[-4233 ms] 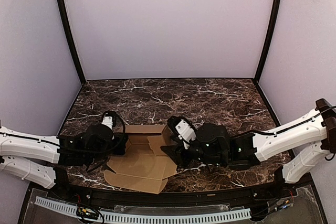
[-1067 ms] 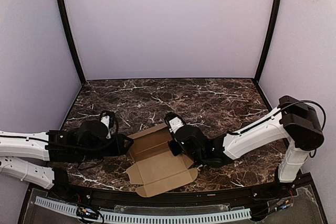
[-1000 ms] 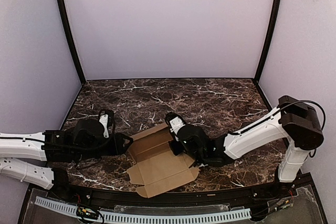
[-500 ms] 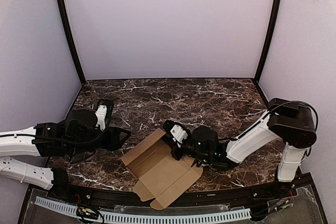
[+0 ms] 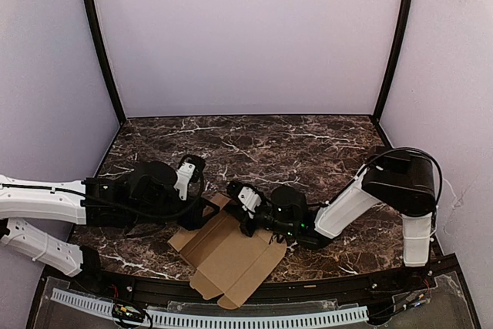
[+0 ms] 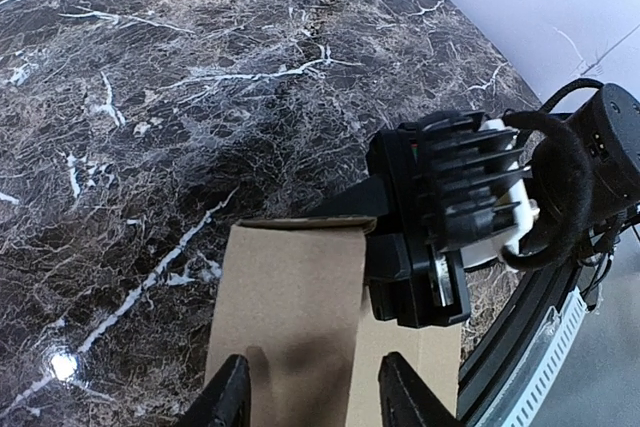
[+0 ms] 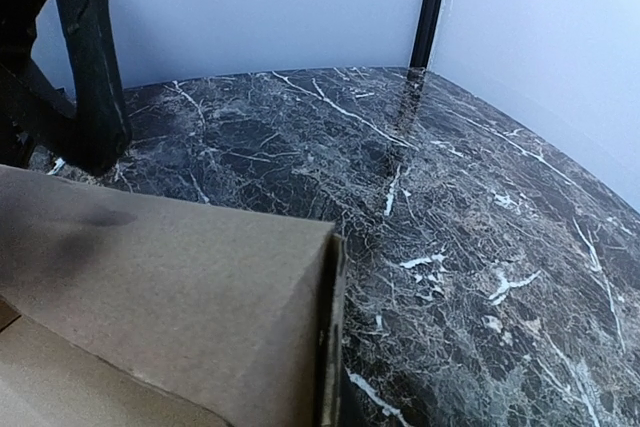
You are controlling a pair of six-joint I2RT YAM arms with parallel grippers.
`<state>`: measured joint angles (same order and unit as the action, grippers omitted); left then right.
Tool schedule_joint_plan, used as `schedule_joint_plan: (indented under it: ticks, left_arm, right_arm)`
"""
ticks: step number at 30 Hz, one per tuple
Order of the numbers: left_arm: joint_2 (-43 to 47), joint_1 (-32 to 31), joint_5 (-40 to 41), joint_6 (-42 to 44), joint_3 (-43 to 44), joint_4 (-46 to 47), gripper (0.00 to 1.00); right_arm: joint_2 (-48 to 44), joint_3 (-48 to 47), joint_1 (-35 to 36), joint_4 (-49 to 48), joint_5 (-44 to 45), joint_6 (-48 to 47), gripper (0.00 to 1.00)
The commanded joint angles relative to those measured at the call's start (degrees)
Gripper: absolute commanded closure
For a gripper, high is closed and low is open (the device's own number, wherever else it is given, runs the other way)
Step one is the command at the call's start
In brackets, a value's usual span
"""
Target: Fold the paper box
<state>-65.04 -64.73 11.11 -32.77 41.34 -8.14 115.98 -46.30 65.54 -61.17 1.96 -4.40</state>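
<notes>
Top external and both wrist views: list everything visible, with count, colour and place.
paper box: one, tan-brown, partly unfolded sheet, near-centre of table
table: one, dark marble, white veins, under everything
walls: three, pale lilac, behind and both sides
posts: two, black, rear corners
left arm, right arm: white and black, reaching in from the sides
left claw: one, black, open, straddling a box panel
right claw: one, black, shut on the box's far flap

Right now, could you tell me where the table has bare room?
Bare: the far half of the table, up to the back wall. Crowded: the near middle, where the left gripper, the right gripper and the cardboard sheet meet.
</notes>
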Motion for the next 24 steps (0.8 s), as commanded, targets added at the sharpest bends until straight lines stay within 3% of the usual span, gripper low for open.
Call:
schedule_joint_plan:
  ticks: [1,10,20,24]
  left_arm:
    - [-0.79,0.22,-0.95,1.31,1.14,2.38,0.58]
    - [-6.68,0.17,-0.58,1.48,-0.23,7.26,0.71]
    - [-9.85,0.22,1.56,1.45,-1.02,11.06,0.79]
    - [-10.97,0.22,1.18,1.14,-0.78,11.47,0.81]
  right_arm:
    - [1.64,-1.33,-0.64,-1.86,-1.7,0.27,1.0]
    - [2.93,-0.58,-0.67,-1.99,-3.68,0.62,1.0]
    - [1.77,1.13,-0.63,-0.49,-4.77,0.24,0.76]
    - [0.7,1.95,-0.42,0.54,-4.74,-0.3,0.74]
